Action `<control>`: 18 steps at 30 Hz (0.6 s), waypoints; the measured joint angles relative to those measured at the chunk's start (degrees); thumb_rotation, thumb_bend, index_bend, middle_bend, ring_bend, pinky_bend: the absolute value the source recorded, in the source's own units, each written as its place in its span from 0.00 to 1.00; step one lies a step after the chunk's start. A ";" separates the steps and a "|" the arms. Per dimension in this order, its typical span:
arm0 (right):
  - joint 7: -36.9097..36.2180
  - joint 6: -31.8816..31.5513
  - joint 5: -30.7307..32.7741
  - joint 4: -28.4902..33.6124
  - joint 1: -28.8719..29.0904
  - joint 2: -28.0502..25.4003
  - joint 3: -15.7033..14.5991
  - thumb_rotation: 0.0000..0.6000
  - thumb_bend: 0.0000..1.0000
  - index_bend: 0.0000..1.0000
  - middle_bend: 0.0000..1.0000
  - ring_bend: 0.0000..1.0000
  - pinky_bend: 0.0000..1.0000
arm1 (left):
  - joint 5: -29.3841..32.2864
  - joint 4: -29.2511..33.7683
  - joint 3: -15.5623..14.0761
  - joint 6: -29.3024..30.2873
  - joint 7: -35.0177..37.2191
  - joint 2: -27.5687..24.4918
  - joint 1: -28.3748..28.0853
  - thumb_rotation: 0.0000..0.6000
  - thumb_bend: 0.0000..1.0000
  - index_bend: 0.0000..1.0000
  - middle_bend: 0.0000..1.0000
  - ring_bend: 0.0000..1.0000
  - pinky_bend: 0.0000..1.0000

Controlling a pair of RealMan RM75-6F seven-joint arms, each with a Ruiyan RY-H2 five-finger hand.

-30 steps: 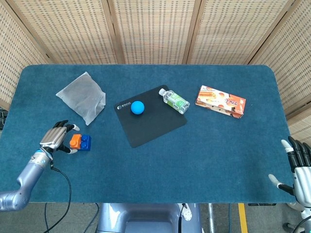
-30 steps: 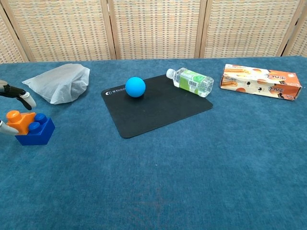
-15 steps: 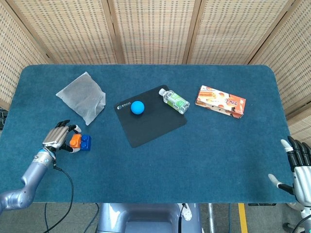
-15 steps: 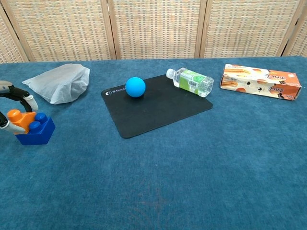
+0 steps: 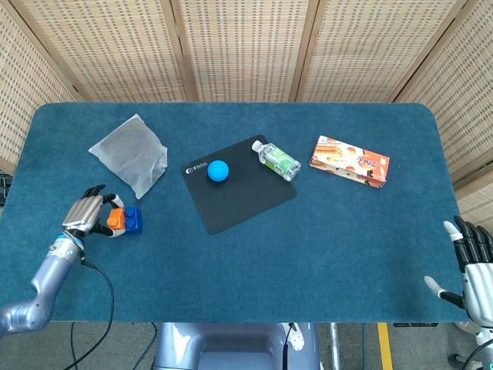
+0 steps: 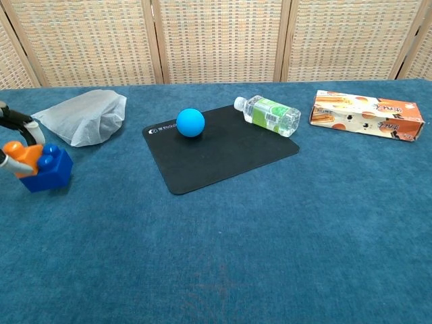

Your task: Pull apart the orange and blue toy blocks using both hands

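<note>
The orange block [image 5: 115, 220] and the blue block [image 5: 133, 220] are joined and sit at the table's left side. My left hand [image 5: 85, 215] grips the orange end, with fingers pinching its back and front sides. In the chest view the joined pair is tilted and raised slightly off the cloth, orange block [image 6: 22, 154] toward the left hand [image 6: 9, 138] and blue block [image 6: 47, 170] outward. My right hand [image 5: 472, 264] hangs off the table's front right corner, fingers spread and holding nothing.
A white plastic bag [image 5: 131, 154] lies just behind the blocks. On a black mat [image 5: 243, 200] rests a blue ball [image 5: 218, 170], with a water bottle [image 5: 276, 160] lying on the mat's far corner. An orange snack box [image 5: 350, 163] lies to the right.
My left hand has closed around the orange block and tilted the joined pair up a little toward the rear. The right hand has stayed put.
</note>
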State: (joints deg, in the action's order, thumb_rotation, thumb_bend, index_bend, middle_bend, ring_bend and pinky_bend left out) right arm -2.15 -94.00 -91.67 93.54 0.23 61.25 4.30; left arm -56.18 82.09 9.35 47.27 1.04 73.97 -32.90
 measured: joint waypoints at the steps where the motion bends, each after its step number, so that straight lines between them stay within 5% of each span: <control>1: 0.05 0.01 0.02 0.01 0.00 0.00 0.01 1.00 0.00 0.00 0.00 0.00 0.00 | -0.55 0.29 0.38 0.32 1.46 -0.33 0.28 1.00 0.23 0.48 0.51 0.00 0.00; 7: 0.81 0.42 0.31 0.17 0.19 0.16 0.09 1.00 0.00 0.00 0.00 0.00 0.00 | -5.67 2.18 3.75 2.72 18.05 -2.03 2.60 1.00 0.23 0.48 0.51 0.00 0.00; 18: -3.30 4.12 -1.07 -0.48 3.83 -1.23 0.87 1.00 0.00 0.00 0.00 0.00 0.00 | -17.50 3.68 9.56 4.30 68.08 -2.78 4.22 1.00 0.24 0.48 0.51 0.00 0.00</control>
State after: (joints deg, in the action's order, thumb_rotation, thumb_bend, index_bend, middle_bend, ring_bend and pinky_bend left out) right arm -5.45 -89.88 -92.75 93.05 4.06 60.02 5.18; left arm -73.68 85.77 18.92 51.58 69.12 71.18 -28.68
